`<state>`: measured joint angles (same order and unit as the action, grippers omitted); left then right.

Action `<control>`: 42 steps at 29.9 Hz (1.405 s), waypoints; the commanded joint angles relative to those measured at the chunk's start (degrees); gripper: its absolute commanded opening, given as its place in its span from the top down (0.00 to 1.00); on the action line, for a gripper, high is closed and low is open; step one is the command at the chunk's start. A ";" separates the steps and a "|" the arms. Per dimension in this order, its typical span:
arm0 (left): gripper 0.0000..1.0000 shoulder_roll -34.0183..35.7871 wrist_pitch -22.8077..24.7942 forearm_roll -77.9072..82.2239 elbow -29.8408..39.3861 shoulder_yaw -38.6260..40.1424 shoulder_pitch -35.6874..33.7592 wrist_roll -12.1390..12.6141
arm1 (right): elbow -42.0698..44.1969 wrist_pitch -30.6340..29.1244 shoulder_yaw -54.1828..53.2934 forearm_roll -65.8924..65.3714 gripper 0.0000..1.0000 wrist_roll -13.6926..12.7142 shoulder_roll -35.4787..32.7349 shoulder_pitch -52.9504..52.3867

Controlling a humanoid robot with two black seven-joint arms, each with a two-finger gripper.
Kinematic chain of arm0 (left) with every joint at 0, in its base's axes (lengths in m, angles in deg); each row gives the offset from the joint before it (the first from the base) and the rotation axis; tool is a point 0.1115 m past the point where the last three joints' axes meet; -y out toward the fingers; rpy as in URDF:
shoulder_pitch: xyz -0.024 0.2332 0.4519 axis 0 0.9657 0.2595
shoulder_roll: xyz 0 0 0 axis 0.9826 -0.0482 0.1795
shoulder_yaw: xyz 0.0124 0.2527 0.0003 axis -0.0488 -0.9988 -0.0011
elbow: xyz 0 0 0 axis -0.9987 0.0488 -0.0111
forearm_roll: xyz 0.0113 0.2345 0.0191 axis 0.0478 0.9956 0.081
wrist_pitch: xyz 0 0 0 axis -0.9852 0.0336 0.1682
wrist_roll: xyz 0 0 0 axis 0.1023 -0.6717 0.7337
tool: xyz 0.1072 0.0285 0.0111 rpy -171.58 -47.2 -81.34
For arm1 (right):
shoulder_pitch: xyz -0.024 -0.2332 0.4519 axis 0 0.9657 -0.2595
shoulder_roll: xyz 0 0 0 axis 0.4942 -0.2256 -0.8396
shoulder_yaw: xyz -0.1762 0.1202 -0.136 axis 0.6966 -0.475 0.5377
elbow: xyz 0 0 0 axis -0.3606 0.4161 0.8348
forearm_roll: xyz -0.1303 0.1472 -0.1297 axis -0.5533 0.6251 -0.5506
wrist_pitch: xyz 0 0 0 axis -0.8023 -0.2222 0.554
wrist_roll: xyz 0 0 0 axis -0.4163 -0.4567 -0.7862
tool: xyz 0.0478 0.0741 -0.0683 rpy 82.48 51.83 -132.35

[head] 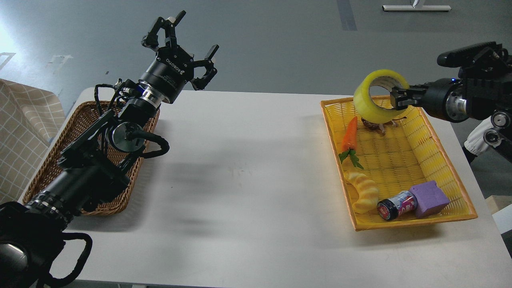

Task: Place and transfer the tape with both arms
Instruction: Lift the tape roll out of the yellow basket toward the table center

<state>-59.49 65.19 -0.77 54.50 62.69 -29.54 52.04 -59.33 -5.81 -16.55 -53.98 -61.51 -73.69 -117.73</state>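
Observation:
The tape (pixel 370 102), a wide translucent yellow roll with a pale core, hangs in the air above the far end of the yellow basket (pixel 444 158). My right gripper (pixel 398 97) is shut on the roll's right wall, one finger inside the core. My left gripper (pixel 182 46) is open and empty, fingers spread, raised above the far left of the white table (pixel 240 168), over the far end of the brown wicker basket (pixel 52 160).
The yellow basket holds a toy carrot (pixel 349 136), a brown toy lion (pixel 376 125) partly behind the tape, a ridged bread toy (pixel 363 190), a small can (pixel 396 205) and a purple block (pixel 430 198). A checked cloth (pixel 20 132) lies at the left edge.

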 commanded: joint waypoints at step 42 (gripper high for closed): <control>0.02 0.45 0.00 0.00 0.01 0.01 -0.26 0.00 | 20.55 0.00 14.80 -0.62 0.82 -0.02 36.94 -2.68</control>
<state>-58.96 65.19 -0.77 54.49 62.70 -29.80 52.05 -39.79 -5.81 -2.43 -54.55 -61.52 -36.79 -120.68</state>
